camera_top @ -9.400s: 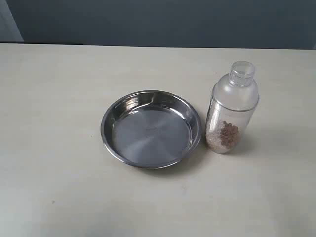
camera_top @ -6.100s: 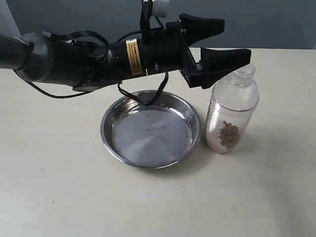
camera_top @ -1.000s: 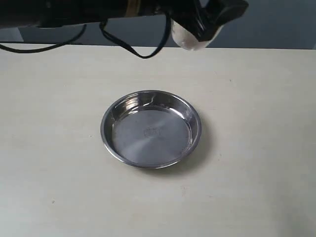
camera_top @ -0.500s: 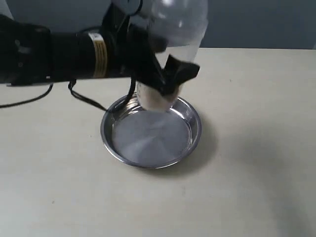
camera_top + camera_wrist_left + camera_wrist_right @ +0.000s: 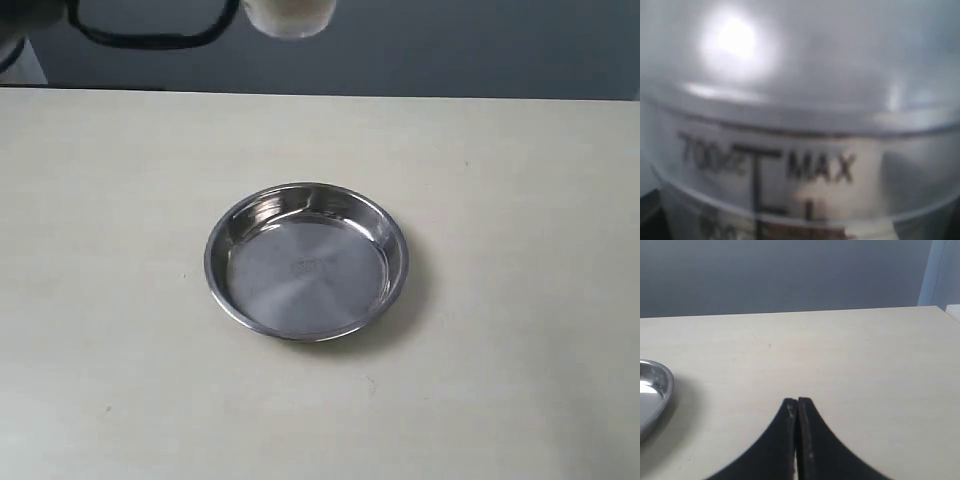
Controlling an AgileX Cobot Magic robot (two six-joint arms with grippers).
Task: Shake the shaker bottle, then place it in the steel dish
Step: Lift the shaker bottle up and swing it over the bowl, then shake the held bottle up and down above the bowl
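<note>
The shaker bottle [image 5: 290, 18] is up in the air at the top edge of the exterior view, where only its blurred lower end with pale grains shows. It fills the left wrist view as frosted plastic [image 5: 805, 100] printed "MAX", with brown grains low down. My left gripper holds it, but its fingers are hidden behind the bottle and lie out of the exterior frame. The steel dish [image 5: 228, 300] sits mid-table with nothing in it, well below the bottle. Its rim [image 5: 662, 390] also shows in the right wrist view. My right gripper [image 5: 798, 402] is shut on nothing, low over the table to the dish's right.
A black cable [image 5: 150, 38] of the left arm loops along the top left of the exterior view. The pale tabletop [image 5: 520, 300] stretches around the dish, and a grey wall [image 5: 790, 275] stands behind its far edge.
Half a second ago the bottle was low over the dish in the left gripper. It has now swung up to the top edge, and the arm has almost left the frame.
</note>
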